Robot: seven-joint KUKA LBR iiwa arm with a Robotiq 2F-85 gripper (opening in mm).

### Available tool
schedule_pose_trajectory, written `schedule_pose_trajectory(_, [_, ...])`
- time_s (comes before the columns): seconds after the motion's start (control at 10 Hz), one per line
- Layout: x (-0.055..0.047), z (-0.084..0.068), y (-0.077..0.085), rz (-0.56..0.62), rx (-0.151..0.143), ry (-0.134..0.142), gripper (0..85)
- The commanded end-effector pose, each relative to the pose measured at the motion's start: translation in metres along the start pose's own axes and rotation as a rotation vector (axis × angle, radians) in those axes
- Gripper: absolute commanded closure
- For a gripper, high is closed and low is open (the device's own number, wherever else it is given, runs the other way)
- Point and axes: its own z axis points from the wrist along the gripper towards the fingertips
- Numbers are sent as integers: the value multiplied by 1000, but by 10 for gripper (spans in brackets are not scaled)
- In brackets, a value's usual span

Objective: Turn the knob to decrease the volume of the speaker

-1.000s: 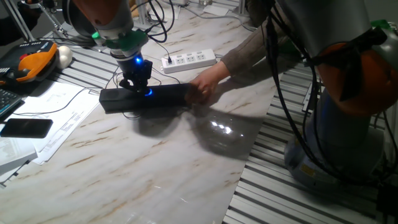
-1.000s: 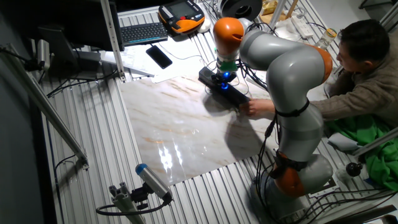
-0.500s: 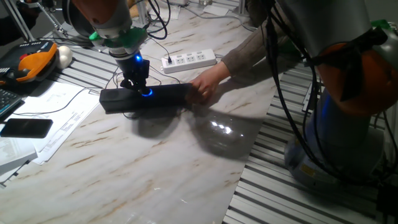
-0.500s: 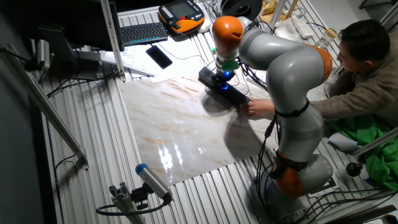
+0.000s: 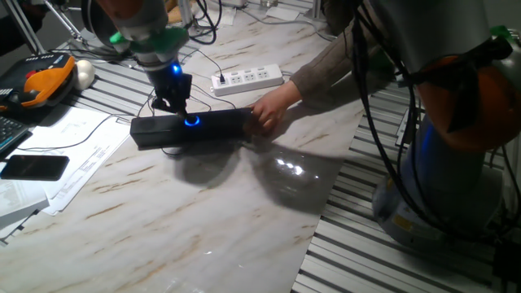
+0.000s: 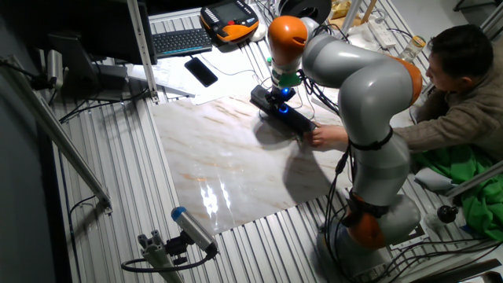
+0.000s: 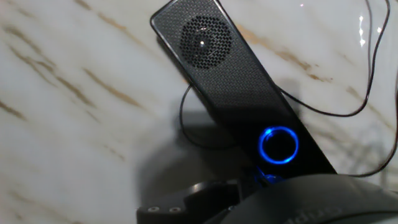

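Observation:
The speaker (image 5: 203, 127) is a long black bar lying on the marble table (image 5: 203, 212). The knob (image 5: 192, 121) glows blue at its middle. My gripper (image 5: 173, 102) hangs just above and to the left of the knob, off it, with its own blue light on. In the other fixed view the gripper (image 6: 276, 97) stands over the speaker (image 6: 292, 117) beside the knob (image 6: 281, 109). In the hand view the knob (image 7: 278, 144) sits free on the speaker (image 7: 217, 68). Only dark gripper body shows at the bottom edge, so the fingers' state is unclear.
A person's hand (image 5: 269, 110) holds the speaker's right end. A white power strip (image 5: 247, 78) lies behind it. A black phone (image 5: 34, 167), papers and an orange pendant (image 5: 41, 81) lie at the left. The person (image 6: 460, 86) sits beside the arm's base.
My gripper has risen slightly. The speaker and the person's hand have stayed put.

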Motion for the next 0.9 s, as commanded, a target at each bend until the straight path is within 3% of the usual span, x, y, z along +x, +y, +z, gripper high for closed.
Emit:
schedule_pose_trajectory(0.0, [4,-9,-2,11,-34,4,850])
schedule_pose_trajectory(0.1, [10,-17,-3,18,-61,0,850])
schedule_pose_trajectory(0.2, [17,-25,-6,20,-67,-12,850])
schedule_pose_trajectory(0.4, [35,-46,-13,17,-34,-25,850])
schedule_pose_trajectory(0.5, [41,-50,-14,16,-31,-37,850])
schedule_pose_trajectory(0.8, [52,-56,-16,0,-48,-15,850])
